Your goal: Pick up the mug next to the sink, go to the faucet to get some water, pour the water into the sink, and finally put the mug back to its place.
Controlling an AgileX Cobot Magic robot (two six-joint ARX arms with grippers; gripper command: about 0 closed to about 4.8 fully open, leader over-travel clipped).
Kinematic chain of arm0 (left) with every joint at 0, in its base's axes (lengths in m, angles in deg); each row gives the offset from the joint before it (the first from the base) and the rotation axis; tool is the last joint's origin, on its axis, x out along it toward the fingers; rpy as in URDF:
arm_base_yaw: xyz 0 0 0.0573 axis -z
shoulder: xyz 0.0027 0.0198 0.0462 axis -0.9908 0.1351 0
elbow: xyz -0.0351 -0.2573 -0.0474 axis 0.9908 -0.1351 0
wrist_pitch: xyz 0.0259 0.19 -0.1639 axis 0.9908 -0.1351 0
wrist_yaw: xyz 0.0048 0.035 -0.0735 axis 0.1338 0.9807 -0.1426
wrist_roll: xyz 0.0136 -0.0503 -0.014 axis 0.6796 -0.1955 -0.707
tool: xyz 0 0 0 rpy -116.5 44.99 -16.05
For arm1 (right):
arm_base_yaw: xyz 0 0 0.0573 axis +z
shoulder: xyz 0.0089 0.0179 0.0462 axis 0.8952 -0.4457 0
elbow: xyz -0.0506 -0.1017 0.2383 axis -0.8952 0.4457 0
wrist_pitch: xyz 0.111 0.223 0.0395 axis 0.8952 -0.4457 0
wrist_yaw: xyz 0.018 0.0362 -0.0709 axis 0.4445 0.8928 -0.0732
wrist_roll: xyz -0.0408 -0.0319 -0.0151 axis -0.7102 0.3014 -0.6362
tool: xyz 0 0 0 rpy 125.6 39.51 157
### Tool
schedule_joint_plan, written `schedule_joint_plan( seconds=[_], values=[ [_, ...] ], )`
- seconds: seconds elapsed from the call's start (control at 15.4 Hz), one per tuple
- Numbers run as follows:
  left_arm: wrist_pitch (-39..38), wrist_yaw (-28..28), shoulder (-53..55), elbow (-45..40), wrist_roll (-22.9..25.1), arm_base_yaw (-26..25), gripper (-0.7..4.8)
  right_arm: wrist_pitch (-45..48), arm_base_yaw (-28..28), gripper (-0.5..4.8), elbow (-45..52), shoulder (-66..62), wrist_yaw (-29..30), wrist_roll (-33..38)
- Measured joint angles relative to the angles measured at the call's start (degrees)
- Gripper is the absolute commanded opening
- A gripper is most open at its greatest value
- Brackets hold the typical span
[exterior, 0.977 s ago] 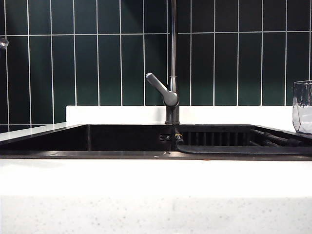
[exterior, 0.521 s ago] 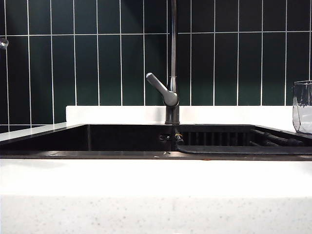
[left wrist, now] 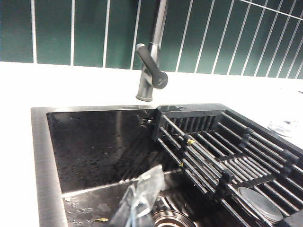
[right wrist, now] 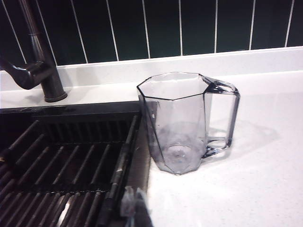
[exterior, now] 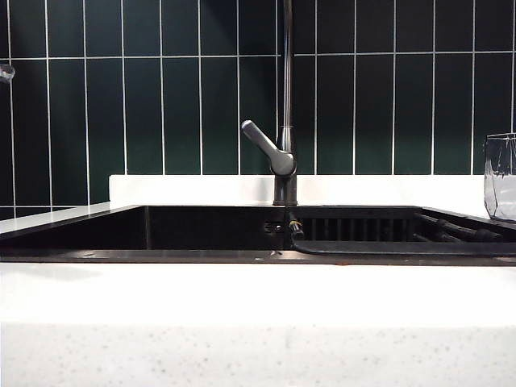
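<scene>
The clear faceted mug (right wrist: 182, 120) stands upright and empty on the white counter beside the sink (exterior: 161, 255), handle turned away from the basin. It shows at the right edge of the exterior view as the mug (exterior: 500, 177). My right gripper (right wrist: 135, 203) is shut on nothing, its translucent fingertips together a short way in front of the mug, over the sink's edge. My left gripper (left wrist: 139, 198) is shut and empty above the black basin of the sink (left wrist: 42, 156). The dark faucet (exterior: 284, 161) rises behind the basin, its lever slanted. Of my grippers, only a fingertip of the left one shows in the exterior view, at its left edge.
A ribbed black rack (left wrist: 227, 151) fills the sink's right part, next to the mug. The round metal drain (left wrist: 168, 220) lies under the left gripper, amid water drops. Green tiles (exterior: 161, 105) back the white counter (exterior: 258, 298). The faucet (right wrist: 40, 71) stands beyond the rack.
</scene>
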Motion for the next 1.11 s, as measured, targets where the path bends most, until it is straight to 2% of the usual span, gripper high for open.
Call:
schedule_joint_plan(
  seconds=[0.2, 0.39, 0.46, 0.59, 0.78, 1.11],
  values=[
    [-2.03, 2.08, 0.0, 0.0, 0.15, 0.0, -0.06, -0.02, 0.55, -0.05, 0.0, 0.0, 0.61, 0.04],
    [0.81, 3.32, 0.0, 0.0, 0.31, 0.0, -0.06, 2.19, 1.14, -0.05, 0.0, 0.0, 5.86, 0.13],
    [3.54, 4.31, 0.0, 0.0, 1.53, 0.0, -0.05, 4.33, 1.2, -0.04, 0.0, 0.0, 5.4, -0.04],
    [10.01, 4.81, 0.0, 0.02, 5.66, 0.0, -0.05, 8.52, 1.18, -0.04, 0.0, 0.02, -1.05, -2.89],
    [9.9, 4.79, 0.0, 0.0, 5.27, 0.0, -0.05, 8.52, 1.18, -0.04, 0.0, 0.02, -1.07, -3.04],
    [4.46, 4.81, 0.0, 0.0, 5.25, 0.0, -0.05, 8.17, 1.16, -0.04, 0.0, 0.02, -1.07, -3.04]
  ],
)
